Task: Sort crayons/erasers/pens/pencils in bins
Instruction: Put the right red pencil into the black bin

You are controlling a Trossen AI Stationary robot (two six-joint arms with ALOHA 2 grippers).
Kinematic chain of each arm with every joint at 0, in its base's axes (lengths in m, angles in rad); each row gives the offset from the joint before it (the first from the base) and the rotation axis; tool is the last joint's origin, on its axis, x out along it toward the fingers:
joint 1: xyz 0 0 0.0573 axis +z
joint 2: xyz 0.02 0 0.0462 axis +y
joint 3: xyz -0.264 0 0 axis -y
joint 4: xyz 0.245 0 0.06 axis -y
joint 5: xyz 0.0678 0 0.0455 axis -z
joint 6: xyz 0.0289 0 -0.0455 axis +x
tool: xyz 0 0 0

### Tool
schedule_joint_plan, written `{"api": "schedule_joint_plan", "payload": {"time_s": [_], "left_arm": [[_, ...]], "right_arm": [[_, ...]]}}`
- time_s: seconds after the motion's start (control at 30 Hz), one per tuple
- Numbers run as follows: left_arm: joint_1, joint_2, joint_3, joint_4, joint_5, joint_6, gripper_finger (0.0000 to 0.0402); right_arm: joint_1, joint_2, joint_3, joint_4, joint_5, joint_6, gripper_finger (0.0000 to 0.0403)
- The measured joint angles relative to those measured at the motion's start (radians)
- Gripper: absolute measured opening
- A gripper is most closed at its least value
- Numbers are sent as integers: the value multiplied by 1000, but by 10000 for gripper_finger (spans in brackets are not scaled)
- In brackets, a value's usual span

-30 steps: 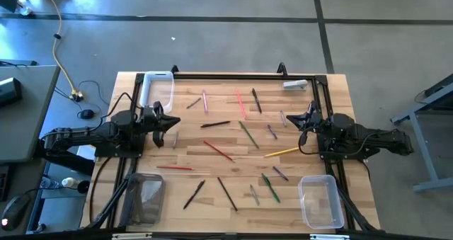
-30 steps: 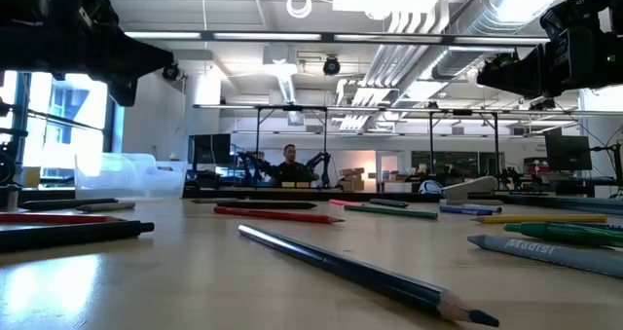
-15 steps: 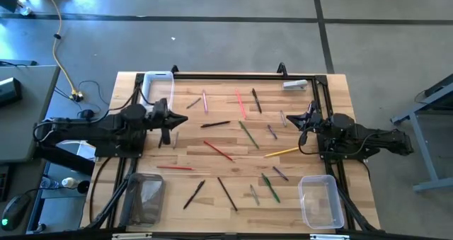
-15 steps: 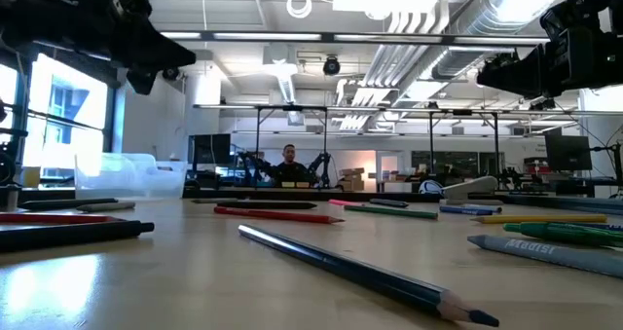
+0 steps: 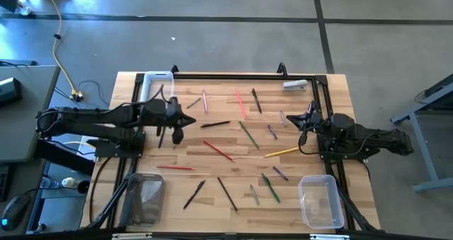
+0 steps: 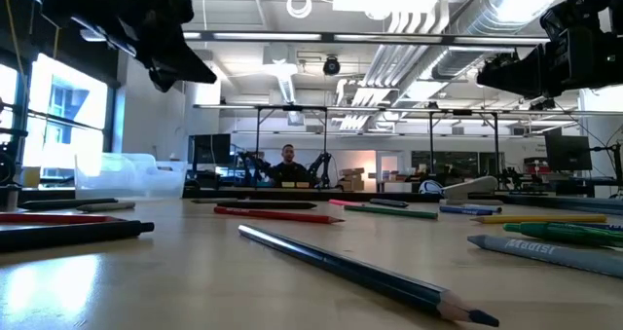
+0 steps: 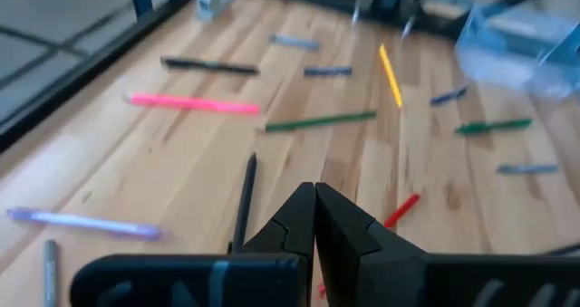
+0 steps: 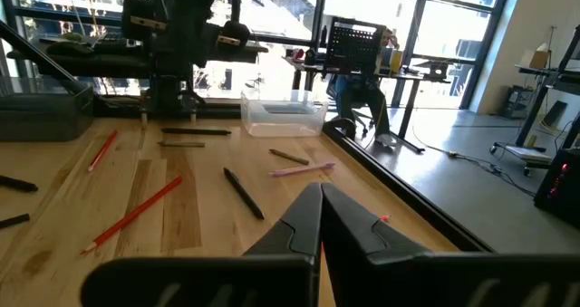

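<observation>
Nothing sorted yet: all crayons/erasers/pens/pencils (image 5: 241, 130) scattered on tabletop (image 5: 191, 155), three bins (image 5: 318, 200) apparently empty. Left hand (image 5: 182, 120) closed, empty, over the sticks; right hand (image 5: 301, 120) closed, waiting.

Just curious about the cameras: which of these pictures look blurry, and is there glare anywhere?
Left wrist view: blurred throughout, the clear plastic bin smeared. Low view: the dark blue pencil lying nearest is sharp, and the window at left throws pale glare on the wooden table. Right wrist view: bright windows wash out the background.
</observation>
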State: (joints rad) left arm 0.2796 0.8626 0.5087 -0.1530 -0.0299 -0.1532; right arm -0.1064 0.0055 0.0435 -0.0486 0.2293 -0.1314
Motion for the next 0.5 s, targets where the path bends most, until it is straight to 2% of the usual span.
{"api": "schedule_joint_plan", "payload": {"time_s": [0.5], "left_arm": [[-104,298,142,-76,-11,-27,0]], "right_arm": [[0,0,0,0,0,0,0]]}}
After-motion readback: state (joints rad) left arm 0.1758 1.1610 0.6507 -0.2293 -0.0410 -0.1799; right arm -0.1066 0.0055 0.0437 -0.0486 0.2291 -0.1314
